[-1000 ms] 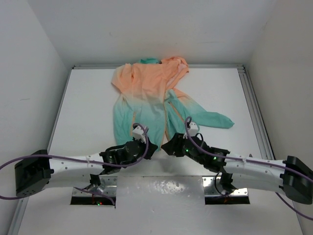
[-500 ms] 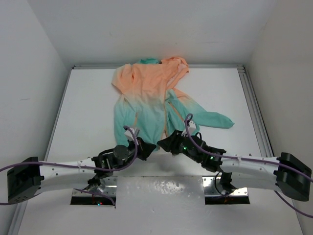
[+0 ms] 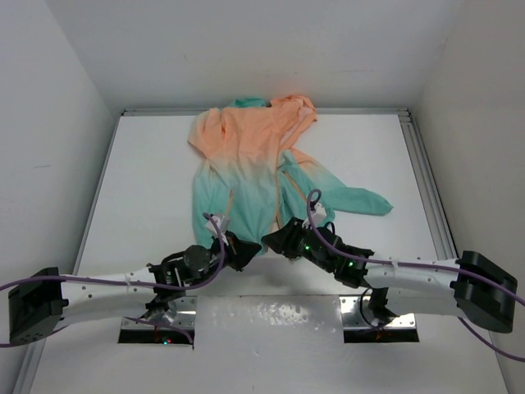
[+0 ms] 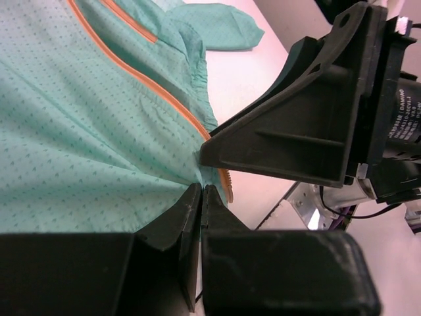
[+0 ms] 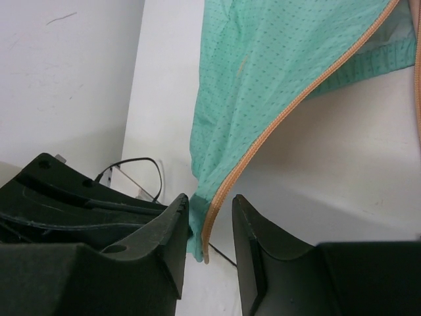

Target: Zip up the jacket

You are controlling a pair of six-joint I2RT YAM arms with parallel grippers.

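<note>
Two tools meet at the near hem of the jacket (image 3: 246, 156), which lies spread on the white worktop (image 3: 148, 180), its peach-orange upper half toward the far wall and its teal lower half toward the arm bases. One teal sleeve (image 3: 361, 199) stretches out to my right side. From above I see the two front panels lying apart at the bottom, so the front is not yet zipped there.

My left tool (image 4: 200, 194) has its fingers pressed together on the bottom corner of the teal panel. The folds of the cloth run in to the fingertips, so I read it as pinching the jacket right at the hem, just beside the lower end of the orange zipper edge (image 4: 164, 97).

My right tool (image 5: 210, 201) stands just beside it, the two almost touching in the left wrist view. Its fingers are spread, with a clear gap between them. The lower end of the zipper edge hangs down into that gap, and the teal cloth lies against the finger on the left of that view. The other finger is clear of the fabric, so nothing is gripped on this side
</note>
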